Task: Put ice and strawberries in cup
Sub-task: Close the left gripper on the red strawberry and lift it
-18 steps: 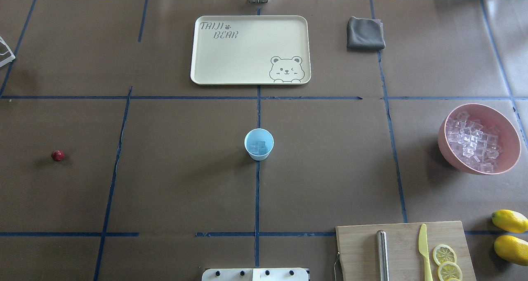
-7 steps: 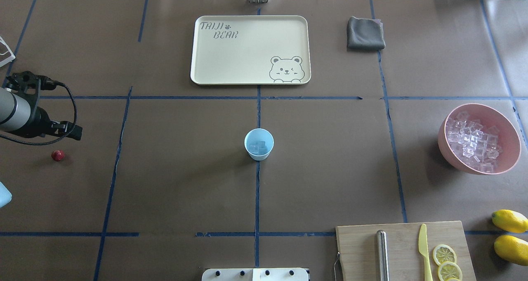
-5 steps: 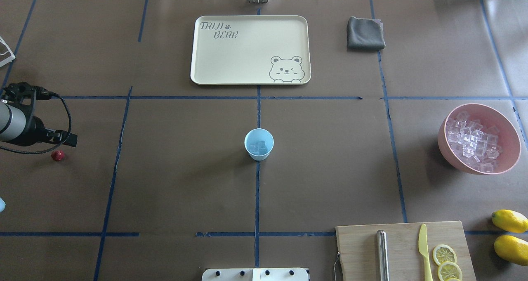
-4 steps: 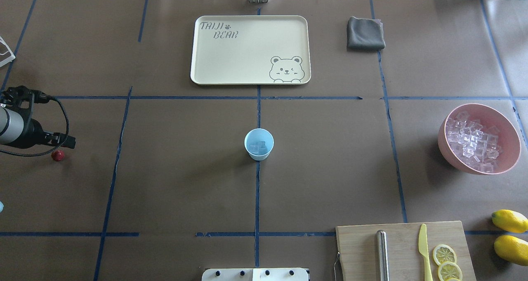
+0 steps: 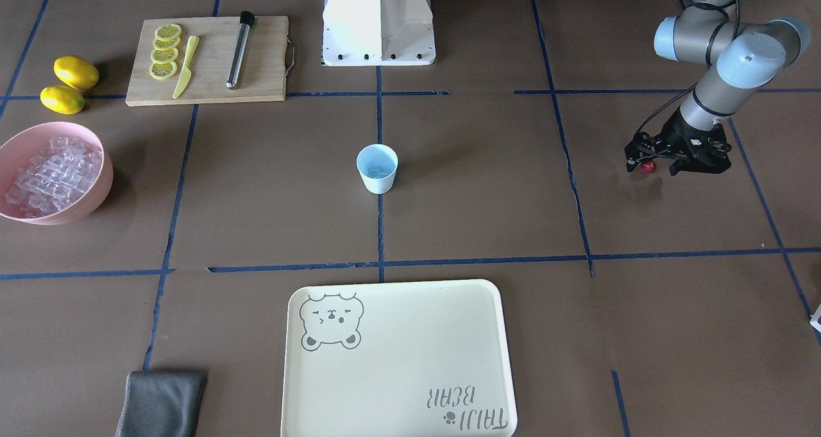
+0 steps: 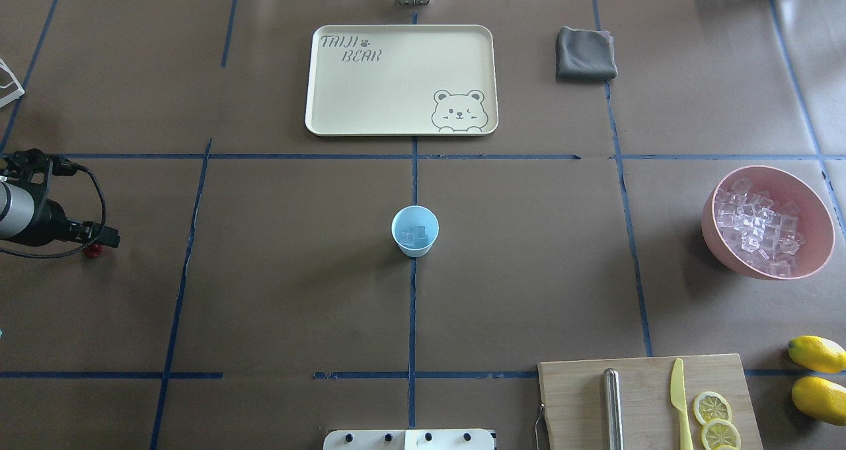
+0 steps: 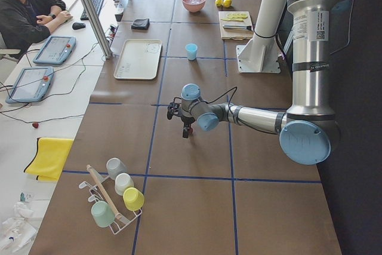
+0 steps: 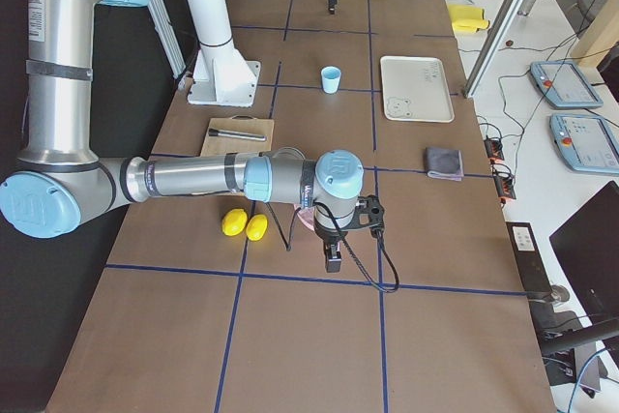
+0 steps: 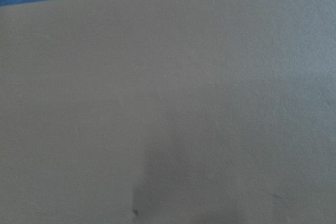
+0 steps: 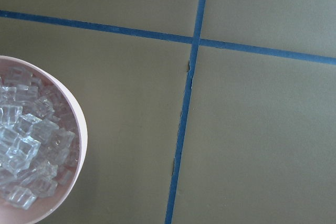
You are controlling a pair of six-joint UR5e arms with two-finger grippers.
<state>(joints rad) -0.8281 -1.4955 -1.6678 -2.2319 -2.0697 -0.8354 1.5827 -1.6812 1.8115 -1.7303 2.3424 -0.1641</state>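
**One Strawberry Outside Cup**

One cup, holding a few ice cubes, count unclear. One strawberry well to the cup's left, between the spread fingers of the left gripper. Finger state of the right gripper cannot be told.

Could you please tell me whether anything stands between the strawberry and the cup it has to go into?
Nothing visible does. The strawberry sits at the left gripper, and between it and the cup there is only bare table crossed by flat blue tape lines; the tray lies well off that path.
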